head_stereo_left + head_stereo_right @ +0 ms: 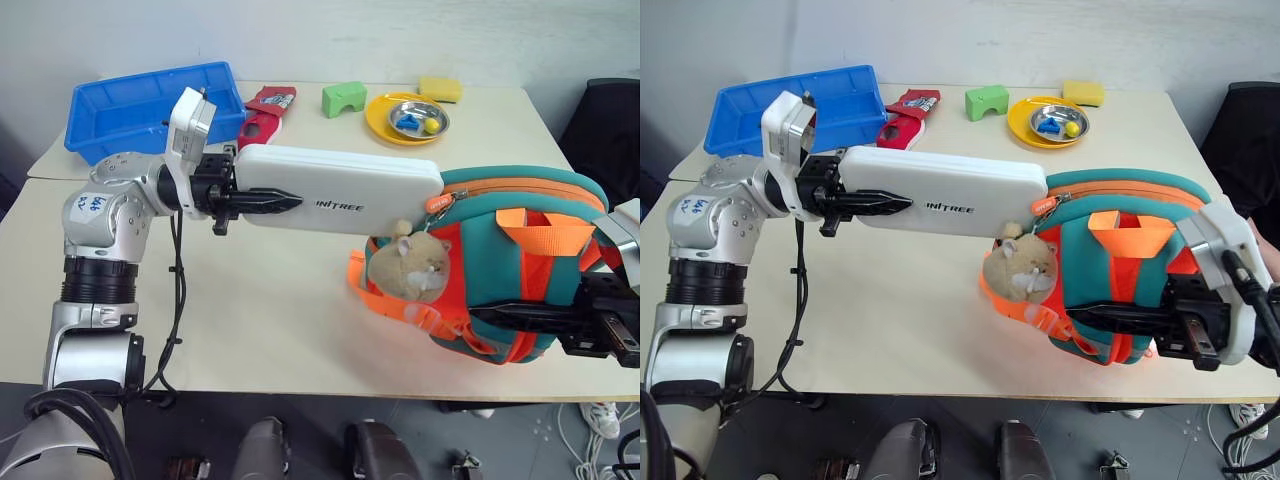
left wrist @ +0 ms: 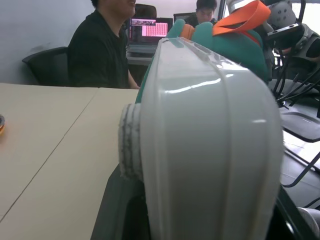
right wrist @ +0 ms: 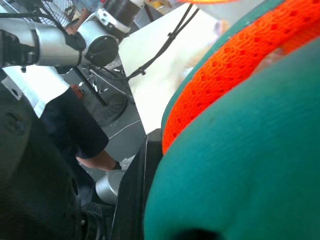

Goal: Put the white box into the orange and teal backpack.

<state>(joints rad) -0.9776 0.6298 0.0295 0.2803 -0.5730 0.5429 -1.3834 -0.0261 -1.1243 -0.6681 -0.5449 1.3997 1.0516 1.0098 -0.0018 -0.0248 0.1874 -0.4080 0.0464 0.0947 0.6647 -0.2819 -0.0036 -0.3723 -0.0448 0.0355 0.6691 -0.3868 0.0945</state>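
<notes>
White box (image 1: 340, 190) level in left claw (image 1: 262, 203) — tip at backpack (image 1: 520, 262) mouth.

Pale tabletop (image 1: 280, 300), yellow plate (image 1: 385, 125) set at its far edge, green block (image 1: 344, 98) and red packet (image 1: 266, 108) beside the plate, blue bin (image 1: 140, 105) beyond the packet, yellow sponge (image 1: 440, 88) behind the plate.

Silver metal left arm (image 1: 100, 225) with ribbed black joint ring, blue handwritten scrawl on rounded shoulder casing, loose black cable hanging, white camera block at wrist, black two-fingered left gripper (image 1: 258, 203), black-fingered right gripper (image 1: 1120, 318) beneath white housing
</notes>
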